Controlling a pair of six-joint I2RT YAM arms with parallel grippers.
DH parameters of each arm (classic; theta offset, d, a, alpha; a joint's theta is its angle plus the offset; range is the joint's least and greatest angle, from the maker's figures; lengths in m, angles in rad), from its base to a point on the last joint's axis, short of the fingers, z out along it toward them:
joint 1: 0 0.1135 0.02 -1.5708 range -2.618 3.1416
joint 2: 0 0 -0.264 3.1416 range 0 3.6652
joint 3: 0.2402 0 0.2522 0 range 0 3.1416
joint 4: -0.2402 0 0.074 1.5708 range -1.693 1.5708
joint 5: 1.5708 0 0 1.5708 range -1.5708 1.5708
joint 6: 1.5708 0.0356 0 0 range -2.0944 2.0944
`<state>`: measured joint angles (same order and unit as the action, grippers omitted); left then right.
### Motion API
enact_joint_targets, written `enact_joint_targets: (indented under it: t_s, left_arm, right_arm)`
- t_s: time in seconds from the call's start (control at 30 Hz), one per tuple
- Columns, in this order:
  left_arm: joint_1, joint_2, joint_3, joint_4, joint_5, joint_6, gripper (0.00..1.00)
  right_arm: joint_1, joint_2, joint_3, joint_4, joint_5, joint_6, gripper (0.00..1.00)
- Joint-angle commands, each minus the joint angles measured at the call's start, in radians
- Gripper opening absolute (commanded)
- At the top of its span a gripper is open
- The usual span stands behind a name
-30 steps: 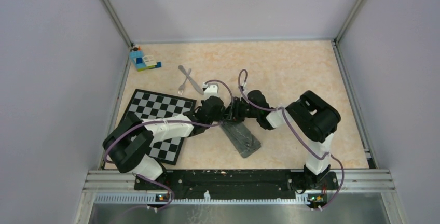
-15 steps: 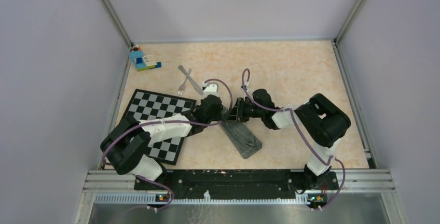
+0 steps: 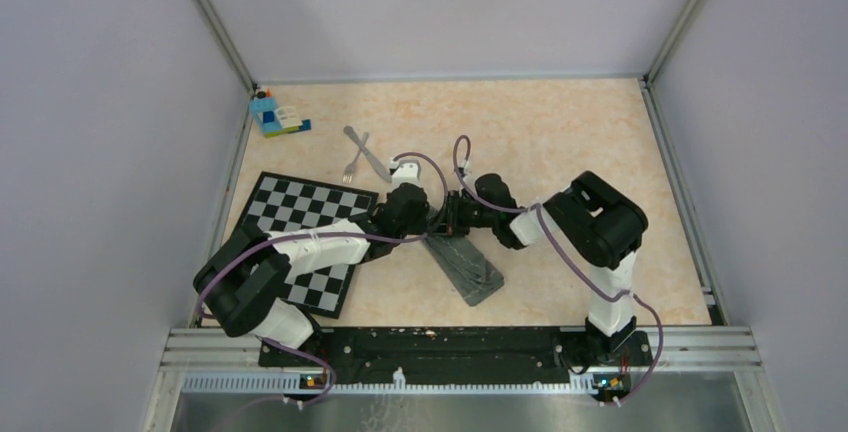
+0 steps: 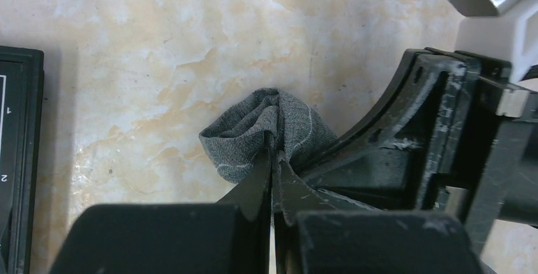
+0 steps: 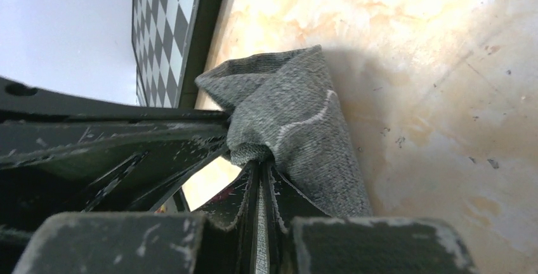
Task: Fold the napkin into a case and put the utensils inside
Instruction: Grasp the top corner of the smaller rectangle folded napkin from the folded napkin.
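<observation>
The dark grey napkin (image 3: pixel 468 268) lies as a narrow folded strip, slanting toward the near right of the table. Both grippers meet at its far end. My left gripper (image 4: pixel 273 155) is shut on a bunched corner of the napkin (image 4: pixel 254 141). My right gripper (image 5: pixel 261 163) is shut on the same end of the napkin (image 5: pixel 298 128), with cloth showing between its fingers. The two grippers nearly touch each other (image 3: pixel 440 220). A silver fork (image 3: pixel 355 161) and knife (image 3: pixel 368 154) lie crossed on the table beyond the arms, well clear of both grippers.
A black-and-white checkered mat (image 3: pixel 300 237) lies at the left, partly under the left arm. A blue toy-brick block (image 3: pixel 274 115) sits in the far left corner. Grey walls enclose the table on three sides.
The right gripper has closed onto the napkin's far end beside the left gripper. The right arm shifted out and back a little. The left gripper stayed shut on the cloth.
</observation>
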<state>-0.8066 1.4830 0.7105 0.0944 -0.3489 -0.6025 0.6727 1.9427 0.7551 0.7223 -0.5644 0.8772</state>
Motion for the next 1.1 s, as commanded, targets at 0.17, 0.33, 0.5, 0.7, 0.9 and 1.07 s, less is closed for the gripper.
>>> enact_joint_targets:
  t_s: [0.17,0.33,0.5,0.7,0.9,1.07]
  left_arm:
    - [-0.008,0.028,0.024,-0.072,0.003,-0.177,0.00]
    - [0.000,-0.022,0.029,-0.062,0.035,-0.106,0.31]
    - [0.024,-0.106,0.032,-0.153,0.060,-0.107,0.60]
    - [0.039,-0.104,0.008,-0.168,0.093,-0.061,0.50]
    - [0.039,-0.032,0.039,-0.183,0.058,-0.038,0.33]
    - [0.039,0.026,0.087,-0.212,0.025,-0.015,0.30]
  right_arm:
    - [-0.002,-0.002,0.029,0.151,0.170,0.079,0.07]
    - [-0.011,-0.015,0.018,0.049,0.112,0.043,0.10]
    - [-0.013,-0.042,-0.022,0.034,0.084,0.004,0.15]
    - [-0.021,-0.087,-0.020,-0.014,0.080,-0.020,0.17]
    - [-0.028,-0.095,-0.008,-0.020,0.072,-0.022,0.11]
    - [-0.035,-0.100,0.000,-0.036,0.077,-0.032,0.10]
